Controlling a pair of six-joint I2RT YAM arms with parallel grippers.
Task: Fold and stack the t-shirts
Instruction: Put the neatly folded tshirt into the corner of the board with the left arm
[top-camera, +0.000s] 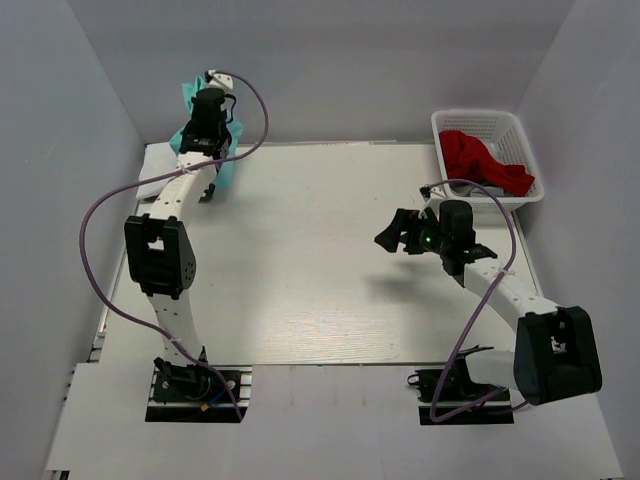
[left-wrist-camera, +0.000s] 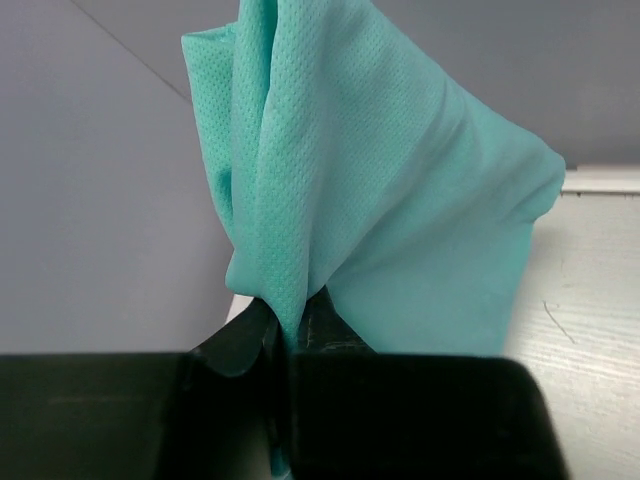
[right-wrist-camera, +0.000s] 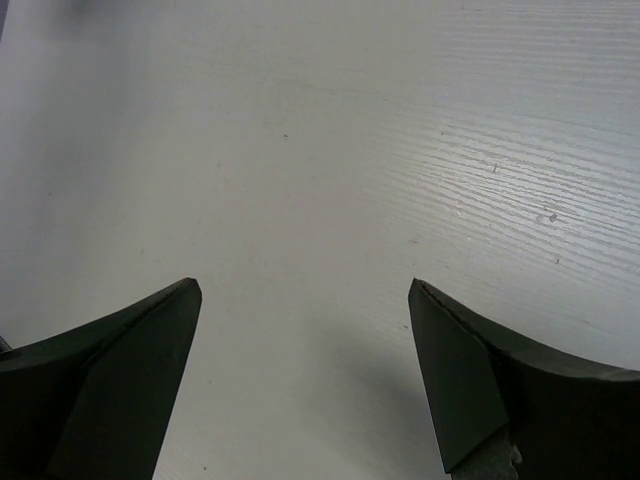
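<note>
My left gripper (top-camera: 205, 92) is raised at the far left corner and shut on the teal-green t-shirt (top-camera: 229, 160), which hangs bunched from it. In the left wrist view the teal cloth (left-wrist-camera: 370, 190) is pinched between the closed fingers (left-wrist-camera: 283, 335). A white t-shirt (top-camera: 155, 183) lies on the table below that arm. The red t-shirt (top-camera: 485, 160) lies crumpled in the white basket (top-camera: 455, 122). My right gripper (top-camera: 392, 238) hovers open and empty over the bare table right of centre; its wrist view (right-wrist-camera: 305, 290) shows only tabletop. The dark grey t-shirt is mostly out of view.
The white table (top-camera: 330, 260) is boxed in by grey walls at the back and both sides. The basket stands at the far right corner. Purple cables loop off both arms.
</note>
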